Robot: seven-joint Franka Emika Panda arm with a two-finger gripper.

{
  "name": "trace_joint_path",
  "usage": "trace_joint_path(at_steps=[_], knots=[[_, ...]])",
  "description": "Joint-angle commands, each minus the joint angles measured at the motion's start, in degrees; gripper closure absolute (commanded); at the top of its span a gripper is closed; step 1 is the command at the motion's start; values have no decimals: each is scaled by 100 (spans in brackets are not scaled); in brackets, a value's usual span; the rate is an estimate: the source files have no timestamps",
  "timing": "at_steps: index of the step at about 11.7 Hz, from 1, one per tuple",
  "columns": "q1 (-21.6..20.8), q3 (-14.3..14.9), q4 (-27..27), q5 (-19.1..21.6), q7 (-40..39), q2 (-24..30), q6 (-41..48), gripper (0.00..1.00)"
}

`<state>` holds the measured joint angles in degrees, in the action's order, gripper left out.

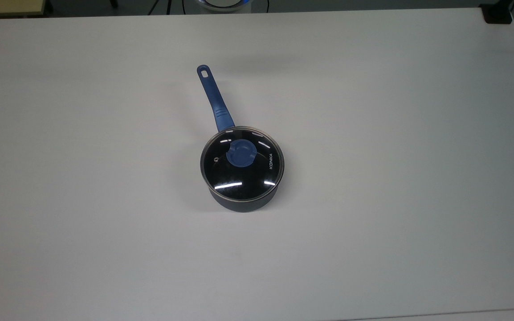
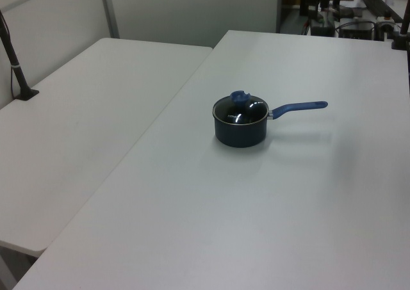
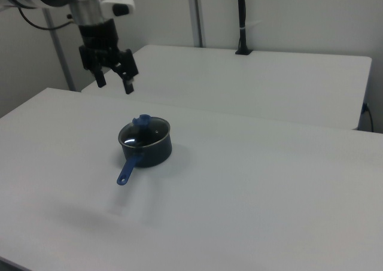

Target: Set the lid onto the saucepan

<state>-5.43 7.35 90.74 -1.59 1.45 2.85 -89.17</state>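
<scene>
From my remote station: white counter (image 1: 373,133), matte, evenly lit with soft diffuse light. A second white table (image 2: 77,143) stands alongside it, a narrow gap between the two. Pale wall panels (image 3: 287,14) behind, divided by a grey upright post (image 3: 195,14). A black pole (image 3: 242,20) stands on a clamp at the second table's far edge.
</scene>
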Motion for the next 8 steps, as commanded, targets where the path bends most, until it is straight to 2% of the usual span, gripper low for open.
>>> trace_joint_path(at_steps=[1,3,8], knots=[[428,-58,269,9,-997,136,-294,0],[594,-84,261,62,-998,102,-312,0],[613,-85,217,62,-980,119,-303,0]])
